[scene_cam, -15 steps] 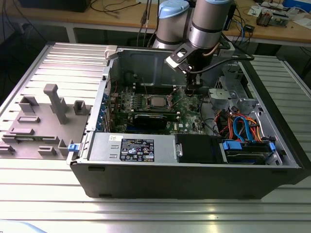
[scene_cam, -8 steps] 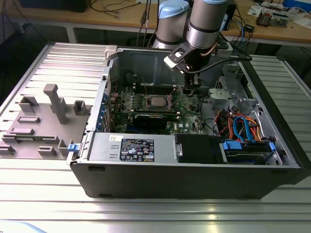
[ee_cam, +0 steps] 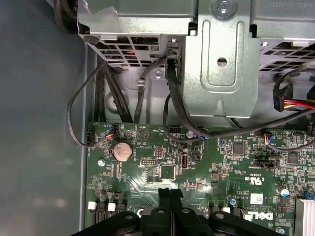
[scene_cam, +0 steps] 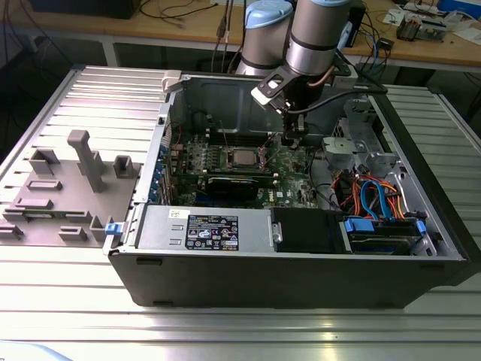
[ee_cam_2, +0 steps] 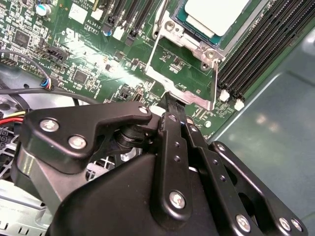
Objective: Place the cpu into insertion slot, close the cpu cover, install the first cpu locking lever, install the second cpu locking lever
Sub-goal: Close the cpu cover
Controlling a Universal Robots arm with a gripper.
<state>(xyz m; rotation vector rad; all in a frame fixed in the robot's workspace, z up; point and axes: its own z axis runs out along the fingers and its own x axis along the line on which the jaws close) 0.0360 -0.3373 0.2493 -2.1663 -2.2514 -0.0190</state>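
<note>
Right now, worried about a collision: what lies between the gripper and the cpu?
The open cpu cover lies between gripper and cpu, in the second wrist view.

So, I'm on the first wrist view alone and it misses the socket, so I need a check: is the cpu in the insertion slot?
Observer: Yes. In the second wrist view the cpu lies flat in the insertion slot, silver top up.
Operator: Where is the pincer relative to it?
Observer: In the exterior view the pincer hangs low just beside the slot, on the exterior view's right.
Operator: And the cover, up or down?
Observer: In the second wrist view the cpu cover looks raised, its silvery frame standing open from the cpu's edge.
</note>
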